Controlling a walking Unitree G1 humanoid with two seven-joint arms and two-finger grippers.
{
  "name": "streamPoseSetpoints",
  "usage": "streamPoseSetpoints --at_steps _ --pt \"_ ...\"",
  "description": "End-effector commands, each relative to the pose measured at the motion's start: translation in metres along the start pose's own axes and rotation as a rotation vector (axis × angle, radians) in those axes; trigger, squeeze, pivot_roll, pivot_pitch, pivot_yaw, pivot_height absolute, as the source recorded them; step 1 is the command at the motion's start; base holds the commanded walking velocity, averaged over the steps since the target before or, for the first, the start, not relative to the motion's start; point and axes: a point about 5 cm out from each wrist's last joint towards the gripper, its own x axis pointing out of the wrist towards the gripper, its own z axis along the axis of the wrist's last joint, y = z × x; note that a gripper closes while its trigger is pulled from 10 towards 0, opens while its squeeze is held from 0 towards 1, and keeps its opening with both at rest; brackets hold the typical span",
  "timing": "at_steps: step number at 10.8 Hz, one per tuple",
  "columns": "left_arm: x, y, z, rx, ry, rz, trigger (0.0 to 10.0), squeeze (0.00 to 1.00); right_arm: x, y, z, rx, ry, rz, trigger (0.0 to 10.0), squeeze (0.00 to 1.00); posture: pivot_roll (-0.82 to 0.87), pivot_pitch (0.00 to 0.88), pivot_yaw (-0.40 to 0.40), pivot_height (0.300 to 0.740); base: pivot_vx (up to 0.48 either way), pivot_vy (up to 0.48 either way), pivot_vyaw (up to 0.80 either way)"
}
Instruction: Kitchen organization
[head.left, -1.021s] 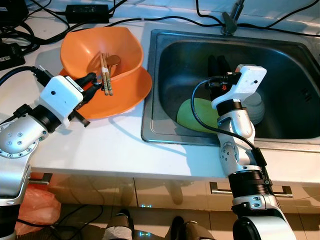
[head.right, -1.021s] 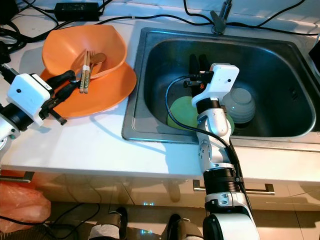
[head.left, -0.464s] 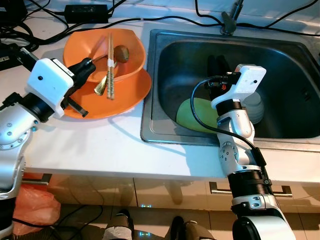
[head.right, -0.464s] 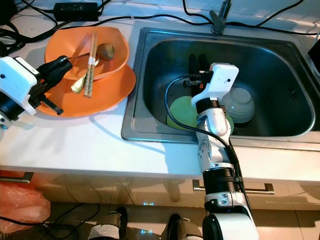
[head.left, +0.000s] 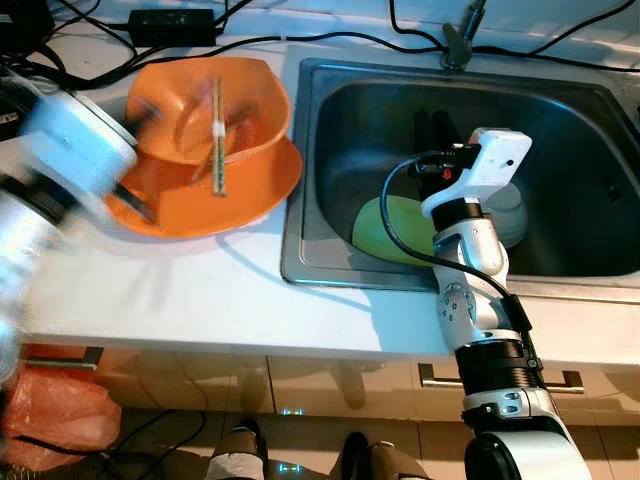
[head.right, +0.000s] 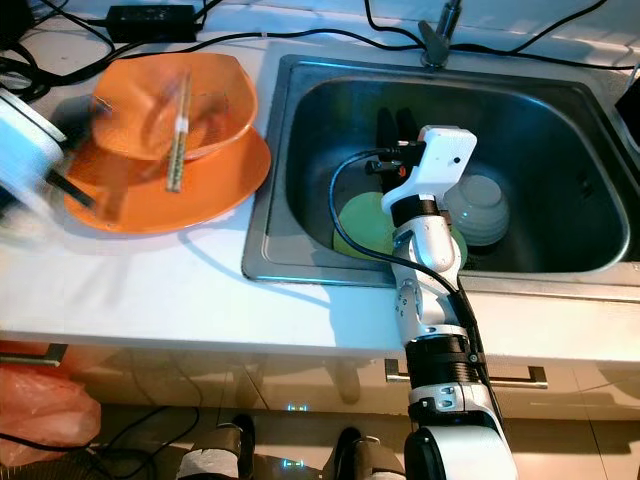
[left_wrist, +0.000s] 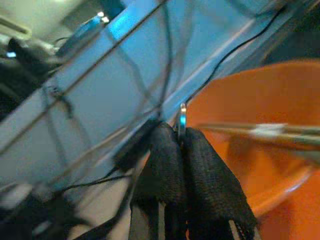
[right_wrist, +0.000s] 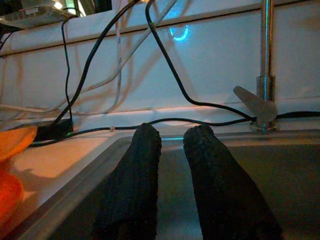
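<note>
From the head views we see the chopsticks (head.left: 216, 130) lying tilted across the orange bowl (head.left: 255, 95) on the orange plate (head.left: 250, 190), beside the sink (head.left: 330, 270); they look light, stiff and slippery, best pinched mid-length.

In the left wrist view our left gripper (left_wrist: 181, 145) is pressed together on a thin metal handle (left_wrist: 182, 116) at the bowl's rim. In the right wrist view our right gripper (right_wrist: 171, 150) hangs narrowly parted and empty over the basin, with free room.

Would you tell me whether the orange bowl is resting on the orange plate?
Touching. In the right eye view the orange bowl sits directly on the orange plate, no gap showing.
</note>
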Motion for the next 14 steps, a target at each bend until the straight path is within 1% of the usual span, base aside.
streamPoseSetpoints --at_steps 1,3,4,5,6,7,8,9,10,11,12,13,14 --pt "-0.002 0.001 -0.004 0.021 0.034 0.002 10.0 0.0 -0.01 -0.007 -0.013 0.015 0.05 -0.032 10.0 0.0 0.21 0.21 -0.037 0.74 0.0 0.0 0.0" --pt "-0.006 0.011 -0.003 0.037 0.038 0.032 10.0 0.0 -0.009 -0.007 -0.013 0.014 0.049 -0.032 10.0 0.0 0.21 0.21 -0.04 0.74 0.0 0.0 0.0" --pt "-0.004 0.013 0.003 0.031 -0.005 0.071 10.0 0.0 -0.009 -0.006 -0.014 0.016 0.053 -0.027 10.0 0.0 0.22 0.207 -0.042 0.74 0.0 0.0 0.0" --pt "0.001 0.014 0.018 -0.026 -0.113 0.13 10.0 0.0 -0.008 -0.004 -0.014 0.02 0.053 -0.021 10.0 0.0 0.22 0.204 -0.044 0.74 0.0 0.0 0.0" --pt "0.002 0.015 0.023 -0.056 -0.153 0.149 10.0 0.0 -0.008 -0.004 -0.014 0.019 0.053 -0.021 10.0 0.0 0.22 0.204 -0.045 0.74 0.0 0.0 0.0" --pt "0.006 0.014 0.034 -0.132 -0.231 0.153 10.0 0.0 -0.008 -0.005 -0.014 0.019 0.054 -0.022 10.0 0.0 0.22 0.207 -0.044 0.74 0.0 0.0 0.0" --pt "0.009 0.01 0.04 -0.2 -0.278 0.155 10.0 0.0 -0.009 -0.005 -0.015 0.018 0.056 -0.024 10.0 0.0 0.21 0.208 -0.042 0.74 0.0 0.0 0.0" --pt "0.014 0.006 0.045 -0.285 -0.325 0.172 10.0 0.0 -0.009 -0.005 -0.015 0.019 0.057 -0.024 10.0 0.0 0.21 0.208 -0.042 0.74 0.0 0.0 0.0" --pt "0.02 0.002 0.047 -0.421 -0.376 0.211 10.0 0.0 -0.008 -0.004 -0.015 0.019 0.056 -0.022 10.0 0.0 0.21 0.208 -0.041 0.74 0.0 0.0 0.0" --pt "0.027 -0.006 0.048 -0.607 -0.425 0.227 10.0 0.0 -0.008 -0.004 -0.014 0.017 0.054 -0.022 10.0 0.0 0.21 0.206 -0.042 0.74 0.0 0.0 0.0" --pt "0.032 -0.012 0.05 -0.675 -0.443 0.212 10.0 0.0 -0.009 -0.005 -0.014 0.017 0.054 -0.023 10.0 0.0 0.2 0.206 -0.04 0.74 0.0 0.0 0.0" --pt "0.041 -0.026 0.056 -0.822 -0.48 0.168 10.0 0.0 -0.009 -0.004 -0.014 0.017 0.053 -0.023 10.0 0.0 0.2 0.204 -0.038 0.74 0.0 0.0 0.0" --pt "0.049 -0.037 0.057 -0.925 -0.494 0.147 10.0 0.0 -0.009 -0.002 -0.014 0.017 0.053 -0.018 10.0 0.0 0.19 0.201 -0.037 0.74 0.0 0.0 0.0"
